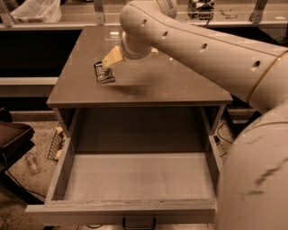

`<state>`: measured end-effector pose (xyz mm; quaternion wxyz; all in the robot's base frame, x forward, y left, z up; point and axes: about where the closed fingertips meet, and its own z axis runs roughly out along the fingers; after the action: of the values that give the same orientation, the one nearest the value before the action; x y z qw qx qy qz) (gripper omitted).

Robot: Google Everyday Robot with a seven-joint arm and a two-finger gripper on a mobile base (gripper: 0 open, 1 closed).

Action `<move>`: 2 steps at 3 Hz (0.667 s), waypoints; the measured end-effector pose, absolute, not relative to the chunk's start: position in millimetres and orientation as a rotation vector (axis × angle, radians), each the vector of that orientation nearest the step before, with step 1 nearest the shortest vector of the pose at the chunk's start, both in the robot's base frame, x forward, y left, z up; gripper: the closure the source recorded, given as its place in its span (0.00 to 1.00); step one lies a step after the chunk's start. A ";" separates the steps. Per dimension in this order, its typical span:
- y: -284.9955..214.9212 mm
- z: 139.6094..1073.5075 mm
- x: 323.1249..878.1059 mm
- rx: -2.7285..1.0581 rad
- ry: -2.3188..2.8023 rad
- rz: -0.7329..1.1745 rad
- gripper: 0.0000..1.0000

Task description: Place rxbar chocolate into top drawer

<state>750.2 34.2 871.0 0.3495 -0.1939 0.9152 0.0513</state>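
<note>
The rxbar chocolate (104, 72) is a small black wrapper with pale text, lying flat on the left part of the brown cabinet top (180, 85). My gripper (111, 58) hangs from the big white arm and sits just above and right of the bar, its tan fingertip almost at the bar's upper edge. The top drawer (135, 177) is pulled fully out below the cabinet top, its grey floor bare, with the dark handle (138, 222) at the bottom of the front panel.
The white arm (202, 49) crosses the right half of the view and its lower link (256, 175) covers the bottom right. A plastic bag (36, 10) lies on the counter behind. Dark gear (13, 139) and a bottle (31, 164) sit on the floor at left.
</note>
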 end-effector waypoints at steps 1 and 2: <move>76.4 872.5 751.5 -0.544 2.362 0.196 0.00; 103.3 861.0 756.6 -0.560 2.381 0.174 0.00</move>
<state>756.6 103.3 861.0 0.3378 -0.2147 0.9140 0.0668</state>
